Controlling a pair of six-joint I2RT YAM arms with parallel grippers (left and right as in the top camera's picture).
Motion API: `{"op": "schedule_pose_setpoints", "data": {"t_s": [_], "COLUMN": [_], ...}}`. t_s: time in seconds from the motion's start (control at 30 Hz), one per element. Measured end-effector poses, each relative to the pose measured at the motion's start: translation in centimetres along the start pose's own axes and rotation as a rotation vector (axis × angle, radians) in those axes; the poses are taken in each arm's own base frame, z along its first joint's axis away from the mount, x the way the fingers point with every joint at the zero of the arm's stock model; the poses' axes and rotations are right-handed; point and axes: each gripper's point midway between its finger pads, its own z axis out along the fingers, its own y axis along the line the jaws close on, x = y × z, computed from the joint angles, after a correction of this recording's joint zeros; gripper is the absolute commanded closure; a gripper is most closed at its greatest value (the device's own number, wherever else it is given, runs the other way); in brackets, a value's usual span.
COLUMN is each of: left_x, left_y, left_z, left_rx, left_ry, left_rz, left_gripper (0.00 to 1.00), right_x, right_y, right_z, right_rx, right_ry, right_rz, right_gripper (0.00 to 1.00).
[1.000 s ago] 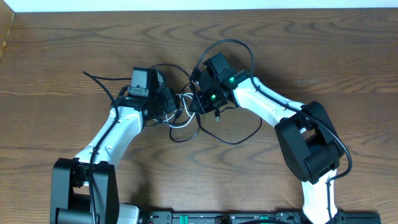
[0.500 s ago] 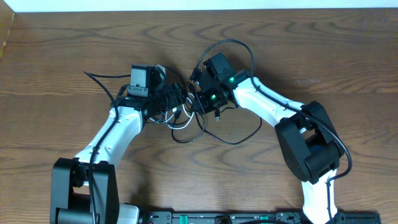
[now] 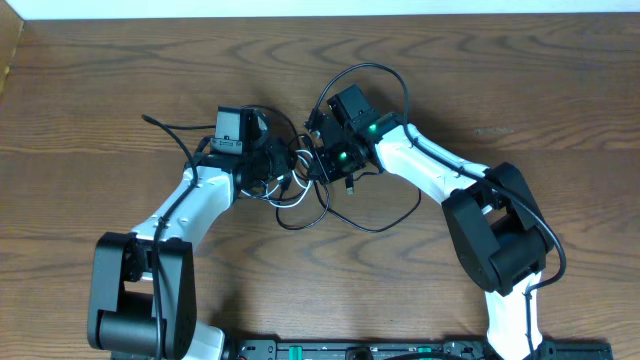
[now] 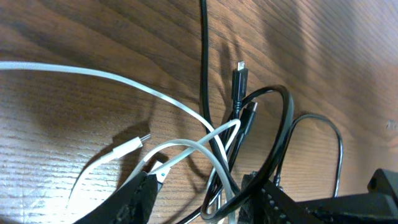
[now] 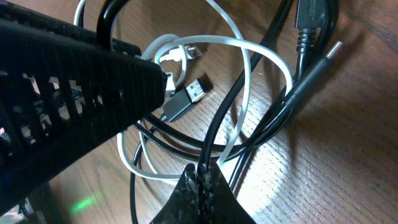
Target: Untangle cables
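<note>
The white cable (image 3: 290,198) and the black cable (image 3: 385,224) lie knotted together mid-table between both arms. My left gripper (image 3: 278,166) faces the knot from the left. In the left wrist view its jaws (image 4: 202,190) stand apart, open, with loops of the black cable (image 4: 204,62) and white cable (image 4: 124,81) running between them; the left fingertip (image 4: 142,190) touches a white plug. My right gripper (image 3: 318,165) is shut on a strand of the black cable (image 5: 217,130), pinched at its tips (image 5: 204,179). White cable (image 5: 249,68) loops cross just ahead.
A black USB plug (image 5: 186,99) lies in the tangle, and a small black plug (image 4: 240,78) points away from it. The left arm's gripper body (image 5: 62,93) crowds the right wrist view. The thick robot wire (image 3: 375,75) arcs over the right wrist.
The left arm has shifted a little to the right, into the tangle; its jaws widened, then narrowed again. The right gripper has closed on the black cable and stayed put.
</note>
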Motion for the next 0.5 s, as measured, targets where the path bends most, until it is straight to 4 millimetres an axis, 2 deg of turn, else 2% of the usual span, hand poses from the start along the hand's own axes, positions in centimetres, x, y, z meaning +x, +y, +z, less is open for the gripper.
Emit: {"op": "schedule_pose_setpoints", "data": {"t_s": [0.2,0.27,0.5], "left_x": [-0.17,-0.19,-0.07], "left_y": [0.29,0.33,0.43], "left_z": [0.00,0.00,0.00], "left_rx": [-0.016,-0.019,-0.023], "left_ry": [-0.011,-0.012,-0.007], "left_rz": [-0.002,-0.002,-0.008], "left_gripper": [0.53,0.48,0.49], "right_x": [-0.02,-0.03,-0.04], "right_y": [0.01,-0.01,-0.01], "right_z": [0.00,-0.01,-0.01], "right_rx": [0.000,0.000,0.000], "right_ry": [-0.001,-0.001,-0.001], "right_rz": [0.000,0.000,0.000], "right_gripper": [0.99,0.99,0.99]}}
